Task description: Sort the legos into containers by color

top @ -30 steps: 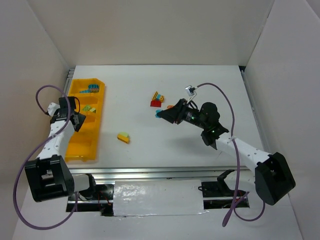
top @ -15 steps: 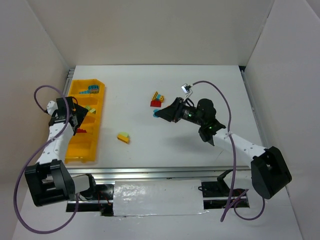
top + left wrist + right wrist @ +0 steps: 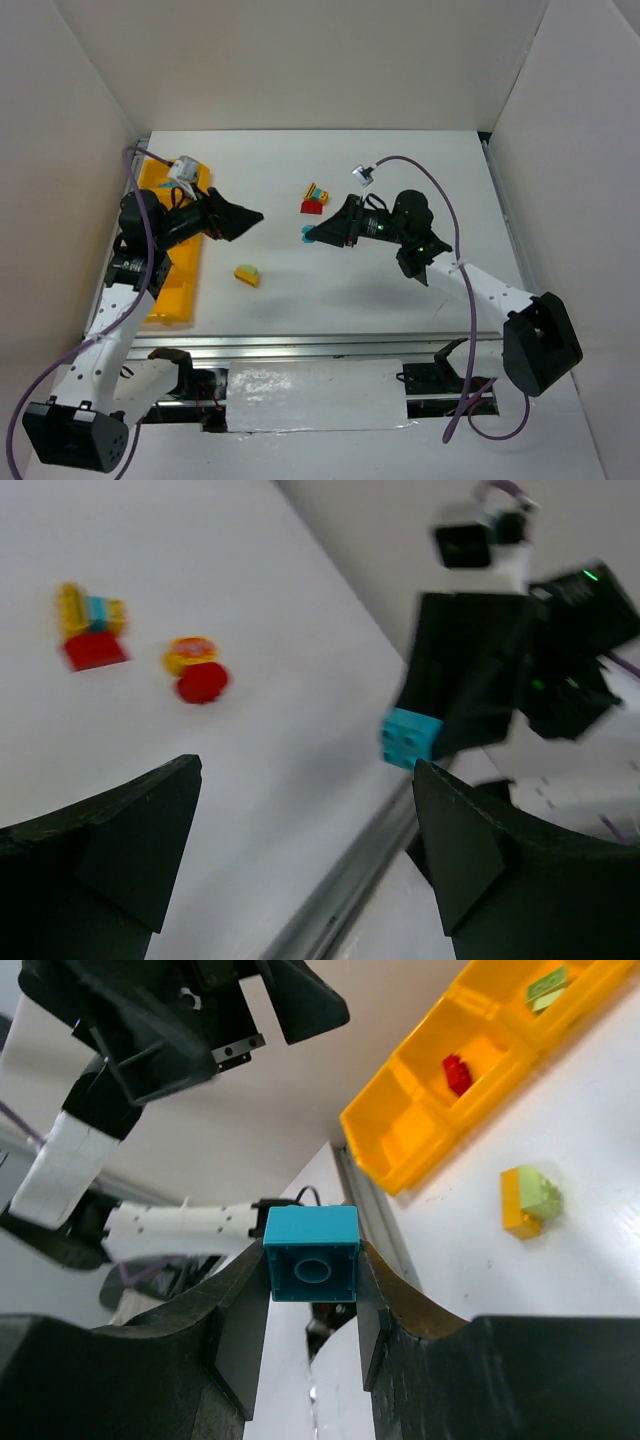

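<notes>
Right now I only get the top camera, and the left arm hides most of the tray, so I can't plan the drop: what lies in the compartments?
Observer: In the right wrist view, a red brick lies in one compartment of the yellow tray, and pale green bricks lie in the next one beyond it.
Operator: How is the right arm's brick held?
Observer: The right jaws are shut on the teal-blue brick, clamping two opposite sides, with its round hollow facing the wrist camera.
Operator: And the left jaws?
Observer: The left wrist view shows them open, with nothing between them.
</notes>
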Robot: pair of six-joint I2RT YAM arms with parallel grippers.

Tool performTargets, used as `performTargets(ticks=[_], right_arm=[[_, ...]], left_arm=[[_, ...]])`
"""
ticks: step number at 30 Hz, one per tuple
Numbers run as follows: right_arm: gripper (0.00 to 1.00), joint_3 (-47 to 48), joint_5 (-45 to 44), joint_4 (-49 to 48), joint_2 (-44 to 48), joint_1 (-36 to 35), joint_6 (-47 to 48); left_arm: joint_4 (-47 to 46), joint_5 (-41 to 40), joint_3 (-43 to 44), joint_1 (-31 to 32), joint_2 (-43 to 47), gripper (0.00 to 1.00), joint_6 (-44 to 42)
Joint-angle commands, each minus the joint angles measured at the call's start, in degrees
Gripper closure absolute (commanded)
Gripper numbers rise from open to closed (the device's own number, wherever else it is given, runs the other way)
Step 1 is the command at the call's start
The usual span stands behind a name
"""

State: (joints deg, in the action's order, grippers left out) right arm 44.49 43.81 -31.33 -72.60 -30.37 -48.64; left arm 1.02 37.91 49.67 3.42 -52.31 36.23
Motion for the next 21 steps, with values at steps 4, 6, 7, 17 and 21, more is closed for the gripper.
performTargets(ticks=[4, 6, 7, 17, 21], right_arm=[[1.0, 1.7, 11.6, -2.2, 6.3, -0.1, 0.7], [1.0, 1.7, 14.4, -2.4, 6.9, -0.1, 0.8], [1.0, 1.5, 15.0, -3.3, 7.6, -0.2, 0.0], [1.0, 8.6, 2.3, 28.1, 13.2, 0.4, -2.3], [1.0, 9.1, 5.6, 31.2, 13.6, 0.4, -4.3]], left_arm=[[-27.1, 18.3, -1.7, 10.4, -3.1, 0.0, 10.0], [-27.0, 15.9, -1.6, 15.3, -2.9, 0.0, 6.9], [-26.2, 15.4, -1.2, 17.1, -2.5, 0.01, 4.8], [-25.1, -5.4, -11.2, 33.8, 6.3, 0.0, -31.5], [-26.3, -11.3, -10.3, 39.4, 4.2, 0.01, -41.4]])
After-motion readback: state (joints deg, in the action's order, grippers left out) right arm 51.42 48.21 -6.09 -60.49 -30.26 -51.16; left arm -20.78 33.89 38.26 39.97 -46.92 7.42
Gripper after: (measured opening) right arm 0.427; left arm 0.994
